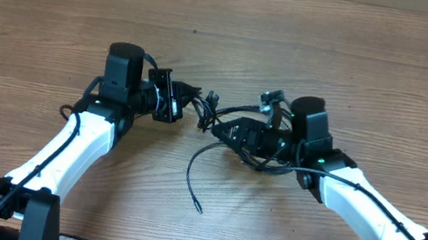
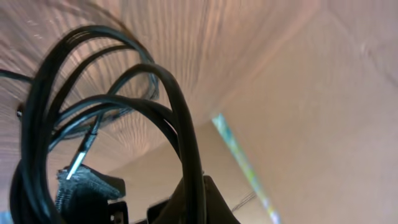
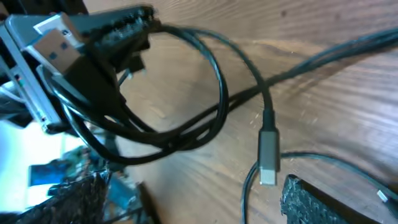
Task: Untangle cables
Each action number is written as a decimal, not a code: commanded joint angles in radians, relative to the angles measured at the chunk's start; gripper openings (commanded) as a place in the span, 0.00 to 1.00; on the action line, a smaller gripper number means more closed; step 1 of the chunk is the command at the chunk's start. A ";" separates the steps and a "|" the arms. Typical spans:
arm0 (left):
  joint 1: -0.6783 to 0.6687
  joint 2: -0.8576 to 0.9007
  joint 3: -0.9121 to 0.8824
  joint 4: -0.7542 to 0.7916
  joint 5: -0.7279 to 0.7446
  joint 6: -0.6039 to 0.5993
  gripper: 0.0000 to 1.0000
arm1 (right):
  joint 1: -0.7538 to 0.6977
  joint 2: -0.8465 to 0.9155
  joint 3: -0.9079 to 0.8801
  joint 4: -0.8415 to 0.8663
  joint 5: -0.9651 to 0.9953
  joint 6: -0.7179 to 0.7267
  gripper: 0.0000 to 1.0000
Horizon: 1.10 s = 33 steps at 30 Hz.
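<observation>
Closest to my left wrist lens, the cables (image 2: 180, 112) arch up in several thick black loops. They fill the left half of that view and rise from the dark fingers at its bottom edge.

From overhead, the wooden table (image 1: 340, 54) spans the whole picture. Over it the left arm (image 1: 78, 140) and the right arm (image 1: 367, 204) reach in from the near corners and meet toward the middle, wrists turned to face each other. The knotted bundle sits between them, just beside both tools.

My left gripper (image 1: 178, 98) is clamped fully down, with strands of the bundle pinched in its jaws. My right gripper (image 1: 234, 131) stands wide. Through its wrist camera I see one textured finger (image 3: 118, 28) at lower left and the other at lower right, well apart. Cable loops lie between them and curl out from my left gripper, and nothing is squeezed.

One loose strand (image 1: 189, 173) trails from the knot toward me, its end free on the table. A small grey plug (image 3: 268, 155) hangs above the wood between the right fingers.
</observation>
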 commanded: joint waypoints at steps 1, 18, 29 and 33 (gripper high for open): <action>0.000 0.003 0.000 -0.045 -0.081 -0.056 0.04 | 0.042 -0.010 0.007 0.016 0.142 -0.042 0.90; -0.002 0.003 0.000 -0.062 -0.134 -0.056 0.05 | 0.240 -0.008 0.007 0.102 0.476 -0.201 0.75; -0.002 0.003 0.000 -0.069 -0.145 -0.056 0.05 | 0.250 0.002 0.007 0.117 0.521 -0.193 0.29; -0.002 0.003 0.000 -0.069 -0.183 -0.056 0.04 | 0.250 0.015 0.007 0.117 0.521 -0.167 0.20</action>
